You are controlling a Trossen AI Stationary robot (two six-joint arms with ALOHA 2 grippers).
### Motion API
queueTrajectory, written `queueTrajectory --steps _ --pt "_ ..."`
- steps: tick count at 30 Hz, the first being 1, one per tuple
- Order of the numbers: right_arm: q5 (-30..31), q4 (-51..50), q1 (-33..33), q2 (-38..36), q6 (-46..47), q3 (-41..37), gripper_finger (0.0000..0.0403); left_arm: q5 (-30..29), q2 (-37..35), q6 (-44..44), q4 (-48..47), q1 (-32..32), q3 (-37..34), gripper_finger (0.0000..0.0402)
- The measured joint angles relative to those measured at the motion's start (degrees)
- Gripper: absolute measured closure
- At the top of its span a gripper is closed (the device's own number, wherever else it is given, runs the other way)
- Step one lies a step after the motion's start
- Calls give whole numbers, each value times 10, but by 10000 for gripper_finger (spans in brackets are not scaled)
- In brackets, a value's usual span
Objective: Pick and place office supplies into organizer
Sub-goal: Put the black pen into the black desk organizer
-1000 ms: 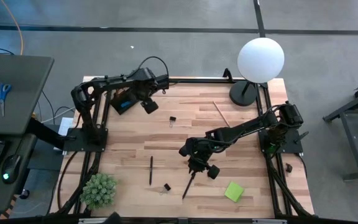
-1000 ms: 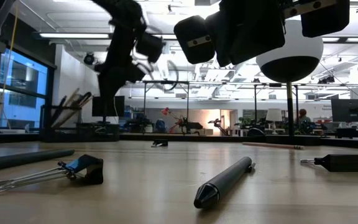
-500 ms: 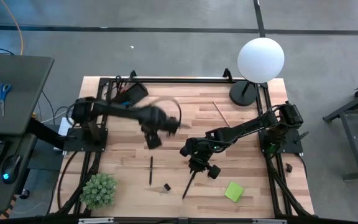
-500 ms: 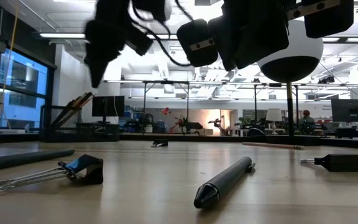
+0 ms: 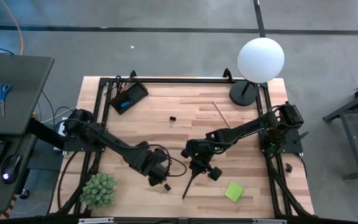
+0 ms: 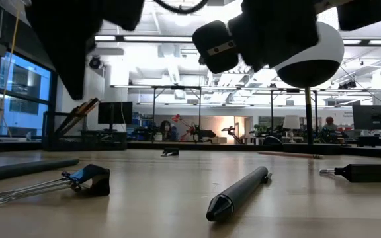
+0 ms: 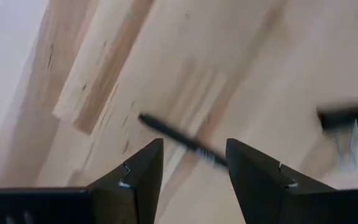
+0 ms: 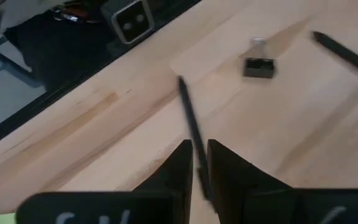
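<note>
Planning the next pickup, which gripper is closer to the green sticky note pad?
Right. The right gripper hangs above the table a short way from the sticky note pad, over one end of a black pen. The left gripper is farther off, beyond that pen.

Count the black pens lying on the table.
2. One lies under the right pincer; the other beneath the left pincer, beside a binder clip. More may hide in the organizer.
</note>
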Motion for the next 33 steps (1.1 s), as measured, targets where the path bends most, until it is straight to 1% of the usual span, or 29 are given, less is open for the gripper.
queueTrajectory --steps 3,8,15,19,22,29,33 --pt "-1 -30 15 0 5 0 360 -32 0 -68 47 -4 -39 238" --pt "-1 -94 47 0 11 0 357 -37 0 -173 80 -3 -87 238" --pt "-1 -116 95 0 -1 0 355 -42 0 -239 146 -11 -101 238" --pt "-8 -92 109 0 -3 -25 357 -53 0 -268 148 -31 -101 238" --pt "-17 -54 110 0 2 -60 359 -74 0 -285 148 -51 -101 238" --pt "-14 63 99 0 76 -131 361 -147 12 -357 148 -97 -101 238" --pt "2 96 98 0 103 -142 366 -179 35 -391 144 -118 -101 238"
